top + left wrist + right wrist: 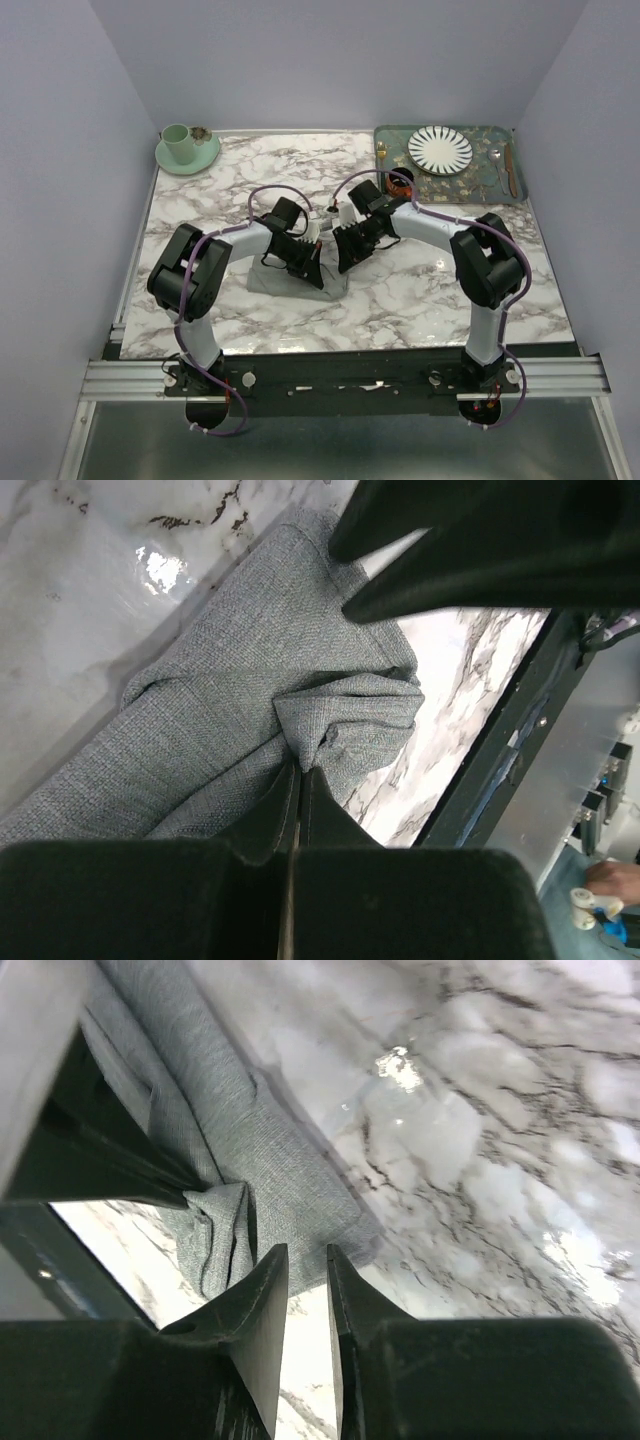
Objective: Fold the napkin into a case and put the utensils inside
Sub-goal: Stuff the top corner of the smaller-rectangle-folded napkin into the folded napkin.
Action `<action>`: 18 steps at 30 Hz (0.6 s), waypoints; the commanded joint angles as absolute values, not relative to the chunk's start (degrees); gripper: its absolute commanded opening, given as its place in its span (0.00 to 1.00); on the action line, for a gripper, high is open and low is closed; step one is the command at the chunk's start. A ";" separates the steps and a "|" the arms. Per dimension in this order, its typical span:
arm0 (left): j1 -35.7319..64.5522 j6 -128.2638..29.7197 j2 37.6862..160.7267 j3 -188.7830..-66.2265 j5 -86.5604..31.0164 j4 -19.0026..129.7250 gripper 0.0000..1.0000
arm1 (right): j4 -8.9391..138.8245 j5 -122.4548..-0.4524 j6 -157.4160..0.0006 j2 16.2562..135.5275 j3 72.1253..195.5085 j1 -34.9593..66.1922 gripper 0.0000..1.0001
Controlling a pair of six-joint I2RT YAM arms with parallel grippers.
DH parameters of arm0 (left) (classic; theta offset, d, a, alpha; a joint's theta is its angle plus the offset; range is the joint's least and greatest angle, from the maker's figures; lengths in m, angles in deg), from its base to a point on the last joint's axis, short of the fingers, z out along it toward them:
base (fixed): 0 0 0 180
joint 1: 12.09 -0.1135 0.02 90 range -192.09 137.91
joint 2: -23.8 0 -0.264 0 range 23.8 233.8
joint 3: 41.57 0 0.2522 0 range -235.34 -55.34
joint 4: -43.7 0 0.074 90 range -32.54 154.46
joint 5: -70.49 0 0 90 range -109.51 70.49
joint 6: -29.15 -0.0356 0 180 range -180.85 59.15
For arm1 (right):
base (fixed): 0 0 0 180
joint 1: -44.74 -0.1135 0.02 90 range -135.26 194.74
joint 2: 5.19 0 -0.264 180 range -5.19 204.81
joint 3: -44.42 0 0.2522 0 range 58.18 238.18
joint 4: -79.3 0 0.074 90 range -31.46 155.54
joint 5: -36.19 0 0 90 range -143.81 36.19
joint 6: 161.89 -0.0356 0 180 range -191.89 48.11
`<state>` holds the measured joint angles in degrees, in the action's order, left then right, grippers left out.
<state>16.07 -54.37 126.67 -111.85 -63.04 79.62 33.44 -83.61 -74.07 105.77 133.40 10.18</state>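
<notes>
Napkin (230,680) lies folded, grey, one corner bunched.

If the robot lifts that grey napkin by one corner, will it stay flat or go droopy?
Probably droopy: the napkin bunches into soft folds where the left hand pinches it. Its thin cloth looks light, and the rough weave should grip well.

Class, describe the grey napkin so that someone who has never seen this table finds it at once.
Start at the marble table, in its middle where the left arm and right arm meet. The napkin lies bunched there. It is the only grey cloth; the striped plate and green cup stand at the far corners.
</notes>
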 commanded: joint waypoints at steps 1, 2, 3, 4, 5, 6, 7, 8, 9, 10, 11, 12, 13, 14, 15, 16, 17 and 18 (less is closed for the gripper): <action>15.25 -54.17 129.53 -111.23 -62.31 78.91 0.00 | 41.87 -78.08 -70.83 101.08 129.12 6.07 0.32; 14.81 -54.17 129.71 -111.32 -62.57 79.00 0.00 | 42.68 -77.29 -71.10 100.64 127.46 5.98 0.33; 14.81 -54.17 130.06 -111.23 -62.75 79.00 0.00 | 43.30 -76.84 -71.45 100.28 127.01 5.98 0.33; 14.54 -54.17 130.23 -111.23 -62.84 79.00 0.00 | 44.08 -76.49 -71.63 99.76 126.39 5.98 0.33; 14.45 -54.09 130.41 -111.15 -63.01 78.91 0.00 | 44.88 -75.79 -71.63 98.45 124.91 6.07 0.33; 14.28 -54.00 130.67 -111.15 -63.19 78.91 0.00 | 46.01 -75.79 -71.72 97.48 123.93 5.98 0.33; 14.19 -54.00 130.94 -111.15 -63.28 78.91 0.00 | 48.03 -75.70 -71.63 96.77 123.14 5.98 0.33; 14.10 -54.00 131.03 -111.15 -63.28 78.82 0.00 | 48.74 -75.78 -71.63 95.89 122.61 5.90 0.33; 13.93 -54.00 131.20 -111.15 -63.28 78.82 0.00 | 49.19 -75.52 -71.72 95.80 122.43 5.63 0.33; 13.84 -53.82 131.38 -111.23 -63.37 78.74 0.00 | 49.36 -75.00 -71.46 95.88 122.69 5.37 0.32; 13.66 -53.65 131.55 -111.23 -63.54 78.65 0.00 | 49.37 -74.56 -70.76 96.23 123.13 5.11 0.31; 13.49 -53.64 131.90 -111.23 -63.63 78.65 0.00 | 49.37 -73.95 -70.66 96.67 123.48 4.67 0.29; 13.40 -53.64 132.08 -111.32 -63.72 78.65 0.00 | 49.37 -73.68 -70.49 96.68 123.83 4.49 0.28; 13.22 -53.56 132.26 -111.50 -63.81 78.65 0.00 | 49.37 -73.59 -70.40 96.76 123.92 4.23 0.27; 13.14 -53.47 132.61 -111.58 -63.89 78.65 0.00 | 49.45 -73.33 -70.40 96.68 123.84 3.70 0.27; 12.96 -53.38 132.78 -111.67 -63.98 78.65 0.00 | 49.72 -73.15 -70.40 96.50 123.31 3.44 0.27; 12.79 -53.29 132.96 -111.76 -64.16 78.65 0.00 | 49.72 -73.06 -70.05 96.33 123.05 3.17 0.26; 12.70 -53.12 133.31 -111.94 -64.25 78.56 0.00 | 49.89 -72.19 -69.79 96.15 122.61 2.30 0.26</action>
<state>13.38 -52.12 129.95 -112.02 -69.01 78.94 47.41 -75.46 -71.58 97.27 123.33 4.54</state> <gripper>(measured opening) 0.013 0.274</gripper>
